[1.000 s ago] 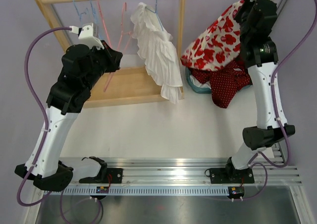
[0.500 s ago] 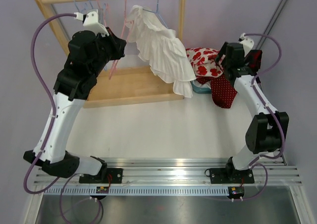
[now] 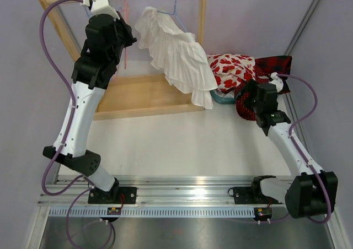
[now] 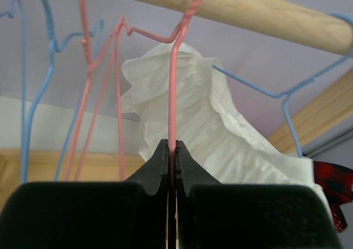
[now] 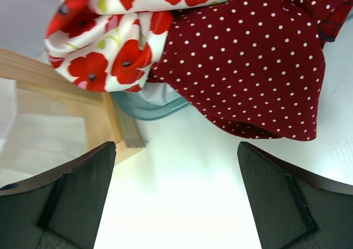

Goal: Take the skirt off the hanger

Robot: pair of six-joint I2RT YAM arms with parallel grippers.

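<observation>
Overhead, the white skirt hangs on a blue hanger; it looks soft, light, floppy, probably best pinched at its waistband. Left pincer clenched on pink hanger; right pincer released.

The white skirt is thin pleated cloth – matt; the rack is pale bare wood, the pink hanger glossy coated wire.

White pleated skirt hangs draped on blue hanger.
</observation>
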